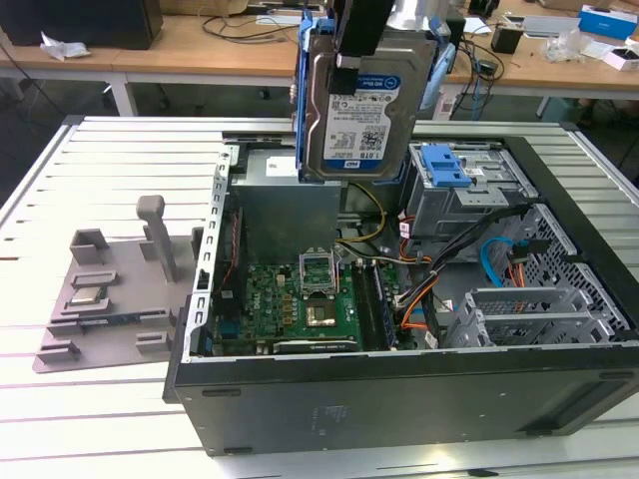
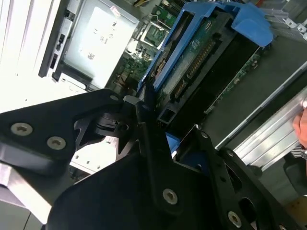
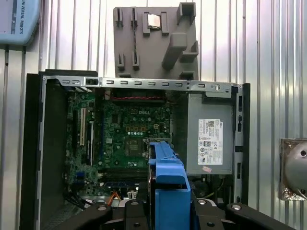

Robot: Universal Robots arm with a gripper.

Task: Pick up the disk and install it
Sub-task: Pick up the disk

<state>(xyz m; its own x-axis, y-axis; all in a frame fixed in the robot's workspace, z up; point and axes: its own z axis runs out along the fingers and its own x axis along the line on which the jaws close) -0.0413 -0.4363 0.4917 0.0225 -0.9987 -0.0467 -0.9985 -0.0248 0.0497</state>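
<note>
Gripper: closed on the disk. In the exterior view the gripper [image 1: 361, 42] clamps the top edge, and in the second wrist view its black fingers [image 2: 144, 120] press against the blue frame from both sides.
Disk: the disk [image 1: 364, 110] is off the counter and hangs upright over the open computer case, with its white-and-blue label facing the exterior camera. In the first wrist view its blue frame [image 3: 168, 184] sticks out from between the gripper's links.
Position over the case: in the exterior view the disk's lower edge shows in front of the grey metal box and beside the drive cage. How far it is above them I cannot tell.
Computer case: the case [image 1: 399, 399] lies on its side on the slatted counter [image 1: 100, 160] with its open side up.
Motherboard: the green board [image 3: 129, 129] lies flat on the case floor, towards the exterior view's left.
Grey metal box: the box [image 3: 211, 139] carries a white sticker and sits in a corner of the case, just beside the motherboard.
Blue latch: a small blue plastic piece [image 1: 446, 165] sits on top of the drive cage, just to the exterior view's right of the disk.
Cables: orange and blue leads [image 1: 414, 299] run between the motherboard and the cage.
Grey fixture: a moulded tray [image 1: 110, 289] lies on the counter outside the case, on the exterior view's left.
</note>
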